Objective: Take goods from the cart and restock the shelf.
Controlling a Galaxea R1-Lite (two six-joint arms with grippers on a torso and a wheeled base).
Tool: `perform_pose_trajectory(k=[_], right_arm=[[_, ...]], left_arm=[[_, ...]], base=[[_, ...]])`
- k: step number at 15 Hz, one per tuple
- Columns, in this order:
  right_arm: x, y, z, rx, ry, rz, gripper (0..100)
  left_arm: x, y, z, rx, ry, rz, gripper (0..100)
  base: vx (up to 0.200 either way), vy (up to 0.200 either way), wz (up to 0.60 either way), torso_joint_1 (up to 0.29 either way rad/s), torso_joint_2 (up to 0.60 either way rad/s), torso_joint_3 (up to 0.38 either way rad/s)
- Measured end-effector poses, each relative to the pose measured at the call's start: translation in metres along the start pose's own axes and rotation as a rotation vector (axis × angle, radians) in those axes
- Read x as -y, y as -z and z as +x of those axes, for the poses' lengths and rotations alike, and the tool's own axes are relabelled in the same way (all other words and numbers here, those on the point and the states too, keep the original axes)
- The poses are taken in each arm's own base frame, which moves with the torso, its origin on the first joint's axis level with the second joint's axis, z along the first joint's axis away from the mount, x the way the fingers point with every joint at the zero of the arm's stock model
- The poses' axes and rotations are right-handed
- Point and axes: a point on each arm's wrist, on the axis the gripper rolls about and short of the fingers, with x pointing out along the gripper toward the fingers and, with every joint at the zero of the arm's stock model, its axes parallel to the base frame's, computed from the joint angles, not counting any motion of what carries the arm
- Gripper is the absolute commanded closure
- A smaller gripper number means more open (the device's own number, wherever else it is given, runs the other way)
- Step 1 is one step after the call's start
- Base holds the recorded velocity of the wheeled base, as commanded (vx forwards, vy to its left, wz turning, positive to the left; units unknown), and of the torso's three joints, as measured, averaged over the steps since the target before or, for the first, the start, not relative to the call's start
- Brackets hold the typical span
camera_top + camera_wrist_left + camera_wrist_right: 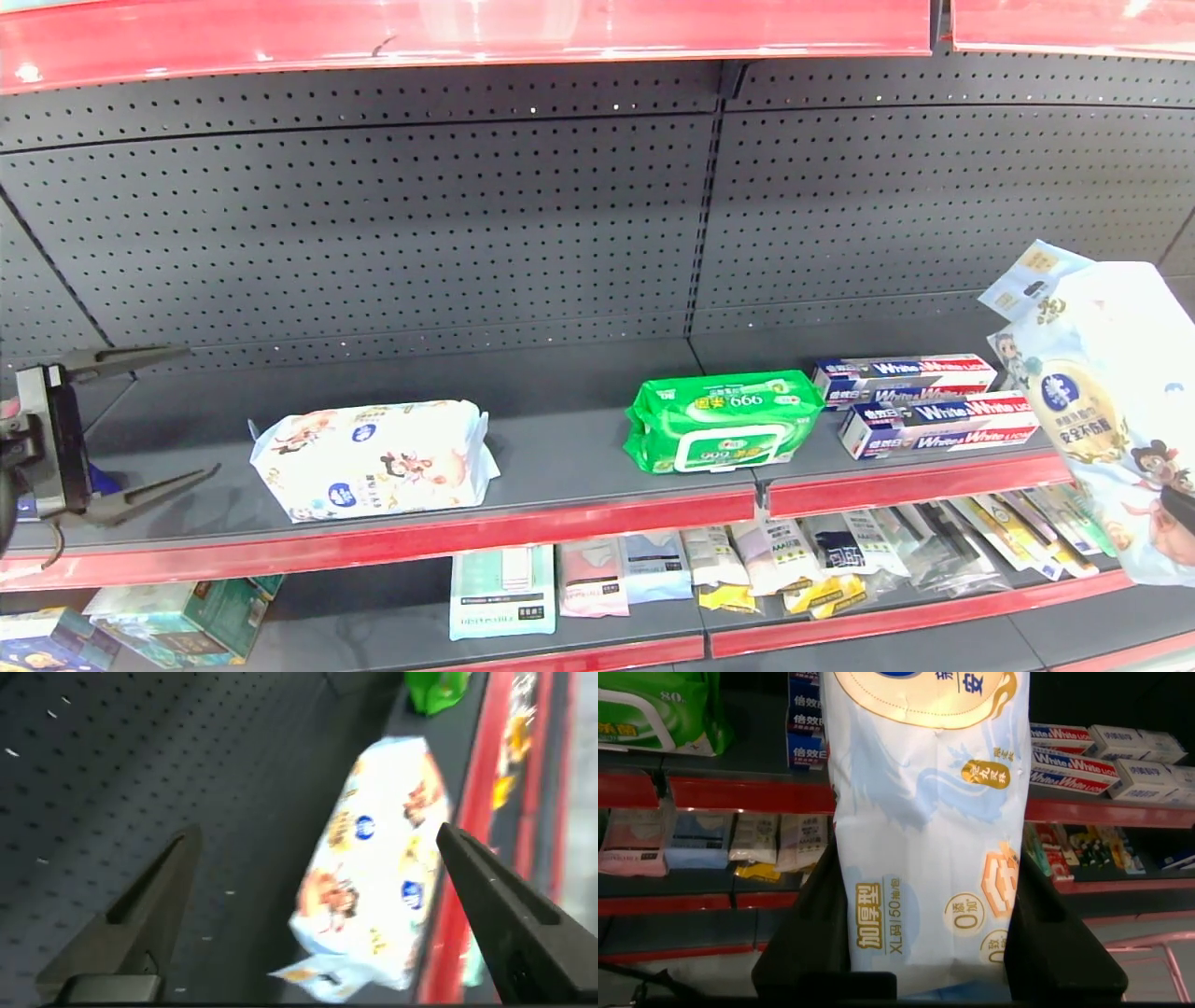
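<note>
Right hand (929,943) clamped on white pack (1111,401), right, just in front of shelf (579,439). Left hand (201,411) wide open, empty, at shelf's left end. Judgement: carry pack over toothpaste boxes (924,406), set flat in gap left of green wipes (719,420).

1. Green wipes pack (719,422) is lying flat, its lid flap facing up.
2. Two toothpaste boxes (938,425) are lying just beside it, one behind the other.
3. Flat sachets (775,560) are overlapping in a row one level below.
4. Teal cartons (177,621) are sitting far left on that lower level.
</note>
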Motion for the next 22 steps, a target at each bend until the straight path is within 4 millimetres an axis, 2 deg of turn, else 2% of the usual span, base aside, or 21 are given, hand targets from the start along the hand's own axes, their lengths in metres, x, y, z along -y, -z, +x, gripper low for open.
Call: perform_pose_trajectory(k=[4,7,14,17,22], right_arm=[[0.001,-0.004,-0.002,0.022,0.008,0.002,100],[0.003,-0.008,-0.003,0.037,0.014,0.001,100],[0.003,-0.009,-0.004,0.039,0.014,0.002,100],[0.003,-0.008,-0.004,0.038,0.014,0.002,100],[0.003,-0.008,-0.004,0.038,0.014,0.002,100]], left_arm=[[0.025,-0.005,0.000,-0.001,0.016,-0.205,0],[0.032,-0.017,-0.002,-0.004,0.019,-0.311,0],[0.032,-0.030,-0.002,-0.008,0.016,-0.434,0],[0.026,-0.040,-0.003,-0.079,-0.034,-0.556,0],[0.025,-0.049,0.001,-0.104,-0.046,-0.534,0]], base=[[0.000,0.000,0.00,0.000,0.00,0.000],[0.000,0.000,0.00,0.000,0.00,0.000],[0.000,0.000,0.00,0.000,0.00,0.000],[0.000,0.000,0.00,0.000,0.00,0.000],[0.000,0.000,0.00,0.000,0.00,0.000]])
